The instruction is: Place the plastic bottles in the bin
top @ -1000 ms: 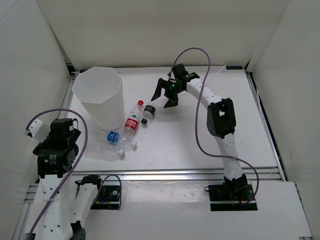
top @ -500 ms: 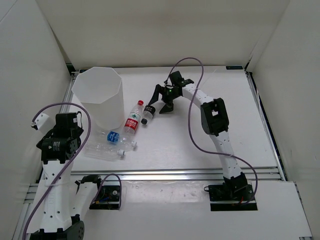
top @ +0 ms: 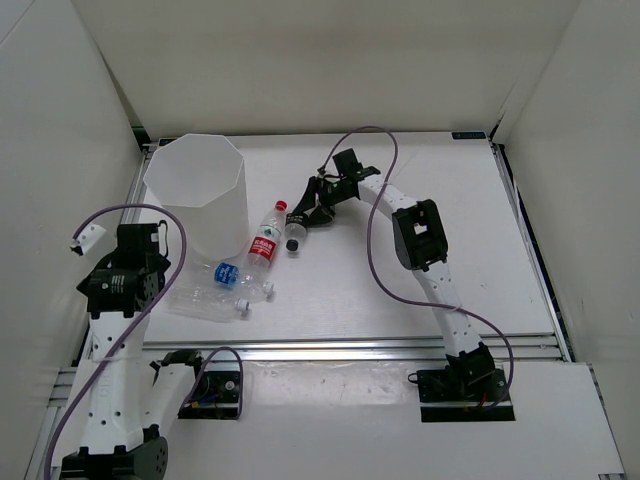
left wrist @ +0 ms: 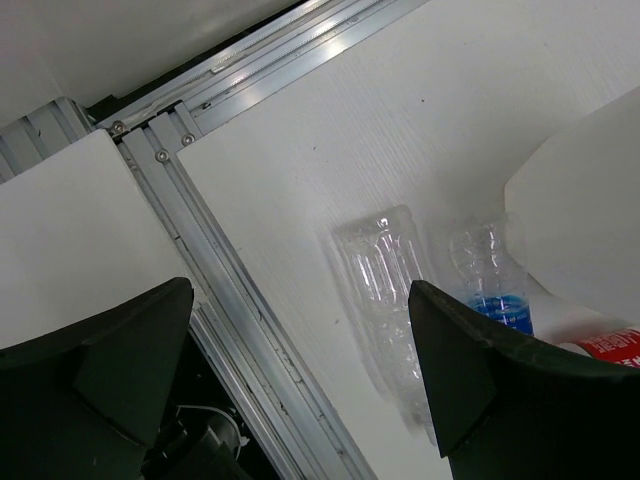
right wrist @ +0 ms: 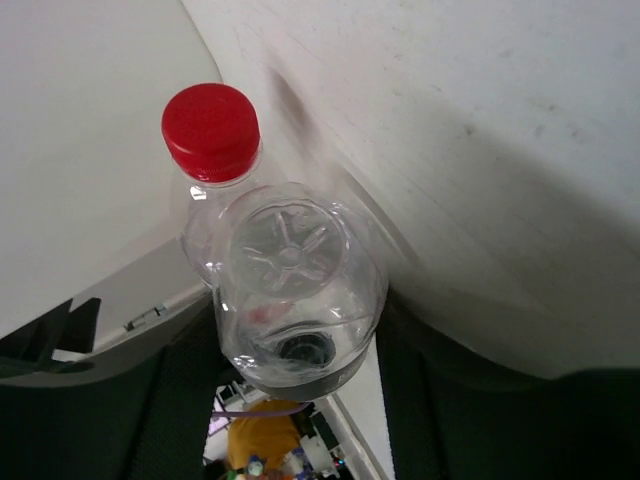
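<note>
A: What sits nearest the arm bases?

B: The left gripper (left wrist: 298, 300). It hangs over the near-left corner of the worktop (top: 330, 300), just past the aluminium rail (left wrist: 230, 300). Its jaws stand wide apart with nothing between them.

A: And the bottles?

B: All four are outside the bin, low on the worktop. Closest is the plain bottle (top: 208, 300), on its side with its white cap pointing right. Just behind it lies the blue-label bottle (top: 235, 272). The two are touching or nearly so, and I cannot tell which.

A: Farther in?

B: The red-label bottle (top: 265, 240) lies with its red cap toward the far wall and its lower end near the blue one. Just to its right is the dark-label bottle (top: 296, 228), black cap pointing toward the bases. Its clear base is next to the red cap.

A: Is anything gripped?

B: Yes. The right gripper (top: 312, 207) reaches in from the far side and is clenched on the base end of the dark-label bottle. The right wrist view shows its jaws pressed against both sides of the clear base.

A: And the bin?

B: The bin (top: 215, 215) stands upright at the far left, octagonal rim open upward. It is much taller than the bottles, and the red-label bottle lies just beside its wall.
</note>
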Tool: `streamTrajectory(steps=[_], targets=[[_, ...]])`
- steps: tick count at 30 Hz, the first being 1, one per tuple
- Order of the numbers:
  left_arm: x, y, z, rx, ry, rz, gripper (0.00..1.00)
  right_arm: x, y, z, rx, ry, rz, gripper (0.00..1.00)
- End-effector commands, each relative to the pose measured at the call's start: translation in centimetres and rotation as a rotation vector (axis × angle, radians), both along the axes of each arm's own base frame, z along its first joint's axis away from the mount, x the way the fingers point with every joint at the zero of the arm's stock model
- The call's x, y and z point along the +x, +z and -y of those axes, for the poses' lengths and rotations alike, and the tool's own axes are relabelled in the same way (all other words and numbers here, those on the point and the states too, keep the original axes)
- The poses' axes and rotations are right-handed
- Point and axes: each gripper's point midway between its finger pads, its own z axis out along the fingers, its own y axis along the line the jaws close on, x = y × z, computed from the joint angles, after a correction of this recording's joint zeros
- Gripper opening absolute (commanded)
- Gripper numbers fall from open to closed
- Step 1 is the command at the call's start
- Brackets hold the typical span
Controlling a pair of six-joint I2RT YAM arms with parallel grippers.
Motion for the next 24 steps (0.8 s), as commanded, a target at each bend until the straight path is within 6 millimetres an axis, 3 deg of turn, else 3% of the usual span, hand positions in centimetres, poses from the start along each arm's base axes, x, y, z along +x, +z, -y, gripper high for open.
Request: streamTrajectory(steps=[1,3,9,12,16,18,21,22,24], targets=[[0.3,0.1,0.0,0.016,-0.027,-0.008,1.00,-0.2,1.5,-0.5,0.050,0.033,0.032,0.53],[0.4,-0.1,-0.1,0.020,-0.032,-0.012,1.00,-0.4,1.8,-0.3,0.043,0.035,0.046,0.45],[0.7,-0.2,-0.1,0.029,-0.046,-0.017,1.00,-0.6,7.6,0.6,0.021,0.019,0.186,0.30],[1.0,0.1,0.2,0.018,-0.065,-0.003,1.00,0.1,14.5,0.7,0.057,-0.027,0.313,0.25],[1.2,0.9,0.4,0.019,-0.100,0.018,1.00,1.1,26.3,0.0,0.224,-0.090,0.523,0.22],[1.4,1.0,0.9,0.002,-0.125,0.036,1.00,0.5,31.8,-0.2,0.305,-0.141,0.592,0.22],[1.5,1.5,1.5,-0.013,-0.174,0.058,1.00,-0.8,37.9,-1.1,0.385,-0.201,0.734,0.18],[1.9,2.0,1.8,-0.024,-0.187,0.081,1.00,-0.3,39.2,-1.2,0.385,-0.262,0.778,0.16],[2.1,2.2,2.6,-0.044,-0.241,0.083,1.00,-1.2,42.0,-2.4,0.439,-0.293,0.867,0.16]])
